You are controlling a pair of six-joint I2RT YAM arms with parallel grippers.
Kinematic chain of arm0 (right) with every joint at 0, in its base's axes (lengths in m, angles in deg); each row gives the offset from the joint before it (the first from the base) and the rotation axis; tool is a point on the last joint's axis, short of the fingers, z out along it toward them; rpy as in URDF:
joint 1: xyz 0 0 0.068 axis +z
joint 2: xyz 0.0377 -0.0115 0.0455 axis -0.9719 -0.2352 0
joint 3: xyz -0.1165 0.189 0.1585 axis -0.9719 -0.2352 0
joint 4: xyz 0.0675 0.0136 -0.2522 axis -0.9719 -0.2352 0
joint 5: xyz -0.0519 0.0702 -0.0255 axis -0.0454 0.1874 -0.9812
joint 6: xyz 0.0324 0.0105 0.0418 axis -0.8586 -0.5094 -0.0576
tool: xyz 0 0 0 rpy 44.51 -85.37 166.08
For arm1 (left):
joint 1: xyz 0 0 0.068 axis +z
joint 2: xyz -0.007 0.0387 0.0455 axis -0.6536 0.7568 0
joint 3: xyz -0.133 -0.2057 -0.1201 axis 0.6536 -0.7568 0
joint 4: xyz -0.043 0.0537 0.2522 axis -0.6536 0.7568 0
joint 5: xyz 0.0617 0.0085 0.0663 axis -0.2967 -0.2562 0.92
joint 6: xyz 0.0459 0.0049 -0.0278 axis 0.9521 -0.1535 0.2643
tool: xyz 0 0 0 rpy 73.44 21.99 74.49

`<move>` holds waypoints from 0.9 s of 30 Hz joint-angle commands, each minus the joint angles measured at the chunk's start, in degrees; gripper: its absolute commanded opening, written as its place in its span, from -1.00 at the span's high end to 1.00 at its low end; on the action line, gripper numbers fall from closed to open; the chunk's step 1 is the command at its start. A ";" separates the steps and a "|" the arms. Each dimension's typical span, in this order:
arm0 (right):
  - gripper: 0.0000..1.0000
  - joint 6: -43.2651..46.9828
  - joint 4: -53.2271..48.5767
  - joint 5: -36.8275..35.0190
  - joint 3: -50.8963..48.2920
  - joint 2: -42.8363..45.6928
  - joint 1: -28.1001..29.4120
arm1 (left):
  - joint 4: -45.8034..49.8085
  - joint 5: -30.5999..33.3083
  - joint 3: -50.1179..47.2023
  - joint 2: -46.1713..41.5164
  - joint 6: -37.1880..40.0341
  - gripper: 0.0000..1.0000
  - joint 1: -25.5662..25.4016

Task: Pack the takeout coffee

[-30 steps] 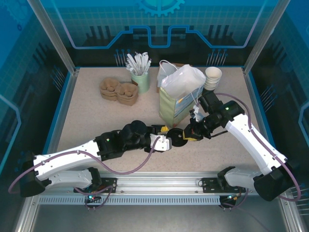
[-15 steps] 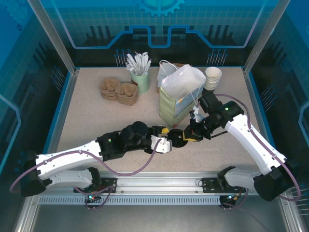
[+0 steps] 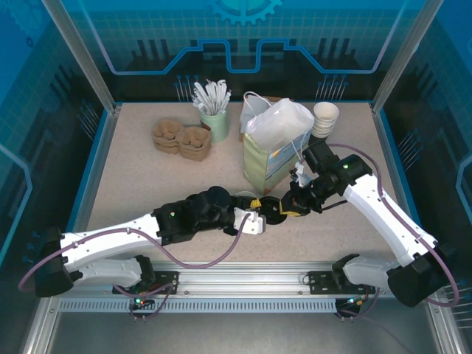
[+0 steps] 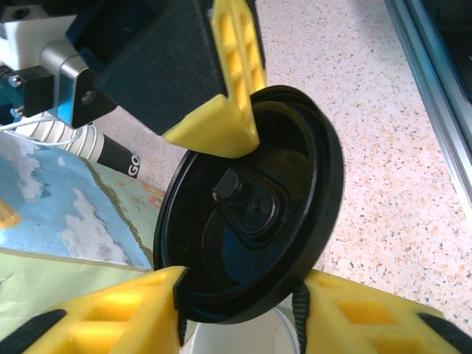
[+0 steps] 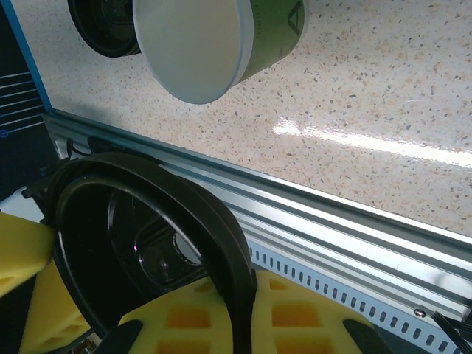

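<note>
Left end effector (image 3: 255, 219) advanced toward lid (image 4: 251, 214) (closing on it).

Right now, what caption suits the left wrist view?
Right gripper holds the black lid facing the left gripper.

Left arm has advanced toward the right gripper (image 3: 289, 206); the forearm bulk has shifted the same way.

Left gripper (image 4: 242, 295): jaws narrower than a second ago. The pads now sit on both sides of the lid's edge.

The gap between the two grippers has narrowed a little. The lid (image 4: 251, 214) now stands tilted just ahead of the left fingertips, with its lower edge between them, in front of the cup mouth.

Top view: a pale rim now shows on the far side of the left gripper, where a yellow finger showed before.
</note>
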 commanded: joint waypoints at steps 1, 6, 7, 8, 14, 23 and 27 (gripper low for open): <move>1.00 -0.74 0.13 1.92 -0.31 -0.22 1.05 | -3.07 -1.35 0.17 0.60 0.13 0.22 -0.83; 1.00 -0.82 0.05 1.77 0.30 -0.21 1.08 | -2.54 -1.36 0.11 0.36 0.17 0.39 -1.01; 1.00 -0.82 0.05 1.77 0.40 -0.19 1.06 | -2.18 -1.29 0.26 0.37 0.17 0.44 -1.02; 0.98 -0.82 0.05 1.65 0.54 -0.22 1.06 | -1.99 -1.23 0.37 0.31 -0.03 0.45 -0.98; 0.83 -0.78 0.38 1.42 1.28 0.12 1.04 | 0.09 -1.12 1.96 1.19 -2.63 0.61 -0.93; 0.62 -0.89 0.83 0.65 1.99 0.51 0.97 | 5.00 -0.53 5.55 4.18 -6.59 0.79 -0.33; 0.45 -1.16 1.13 -0.35 2.29 1.11 0.54 | 4.10 -0.97 5.55 3.83 -9.33 0.85 0.75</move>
